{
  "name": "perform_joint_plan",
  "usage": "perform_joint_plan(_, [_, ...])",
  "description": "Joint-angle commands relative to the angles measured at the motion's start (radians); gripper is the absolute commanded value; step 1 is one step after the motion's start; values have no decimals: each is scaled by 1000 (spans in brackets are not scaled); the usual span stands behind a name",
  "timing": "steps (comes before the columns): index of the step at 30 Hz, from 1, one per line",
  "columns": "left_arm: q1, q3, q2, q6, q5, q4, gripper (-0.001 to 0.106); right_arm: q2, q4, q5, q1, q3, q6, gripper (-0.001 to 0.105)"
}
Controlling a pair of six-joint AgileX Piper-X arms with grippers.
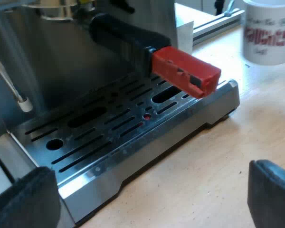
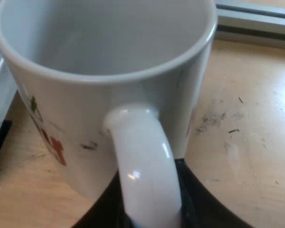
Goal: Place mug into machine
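Observation:
A white mug (image 2: 99, 95) with red lettering stands on the wooden table, its inside bare. Its handle (image 2: 142, 161) points toward my right gripper (image 2: 149, 204), whose black fingers (image 2: 199, 199) press against both sides of the handle. The same mug (image 1: 268, 31) stands on the table a way off from the machine. My left gripper (image 1: 147, 204) hangs open with its fingers (image 1: 23, 199) wide apart, low over the table just before the edge of the machine's slotted metal drip tray (image 1: 133, 128). The holder's dark handle with its red end (image 1: 185, 71) juts out above the tray, locked into the machine.
A thin metal steam wand (image 1: 9, 80) with a white tip hangs at the drip tray's left end. An aluminium rail (image 2: 256, 21) runs along the table behind the mug. Bare wood lies between the tray and the mug.

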Motion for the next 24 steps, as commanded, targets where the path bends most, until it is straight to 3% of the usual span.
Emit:
perform_joint_plan(1, [-3, 2, 21, -2, -20, -13, 81, -126, 124, -8, 29, -46, -8, 0])
perform_joint_plan(6, [-3, 38, 48, -2, -21, -43, 81, -284, 311, -6, 141, -97, 6, 0])
perform_joint_plan(10, [-3, 69, 69, -2, -24, -136, 81, -327, 358, 14, 272, -101, 90, 0])
perform_joint_plan(15, [-3, 122, 76, -2, -74, -230, 81, -322, 354, 145, 454, -101, 152, 0])
perform_joint_plan(18, [-3, 138, 76, -7, -173, -292, 81, -291, 335, 250, 559, -101, 204, 0])
perform_joint_plan(24, [-3, 138, 76, -25, -177, -297, 81, -157, 206, 370, 720, -101, 209, 0])
